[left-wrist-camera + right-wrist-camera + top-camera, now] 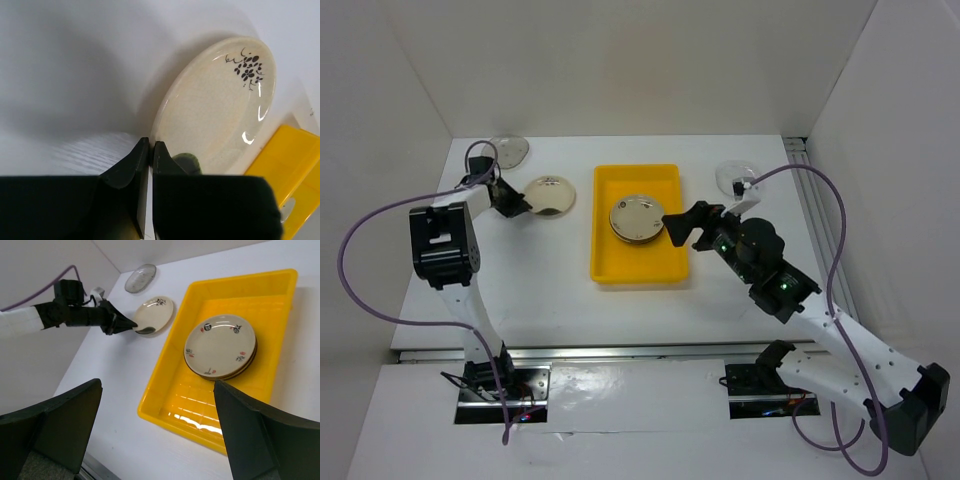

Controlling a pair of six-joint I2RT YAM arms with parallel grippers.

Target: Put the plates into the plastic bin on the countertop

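While the left arm (445, 245) reaches low over the surface (540, 285), left tool (525, 205) clenched at the rim of the cream plate (552, 193) beside the plastic bin (638, 268), the right arm (782, 287) extends forward, right tool (675, 228) spread wide by the stacked plates (637, 218).

No writing, label, brand or number can be read anywhere (the dark mark on the cream plate (215, 110) is ornament, not lettering).

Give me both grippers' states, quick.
Left gripper: shut on the cream plate, at its rim.
Right gripper: open, empty, above the yellow bin.
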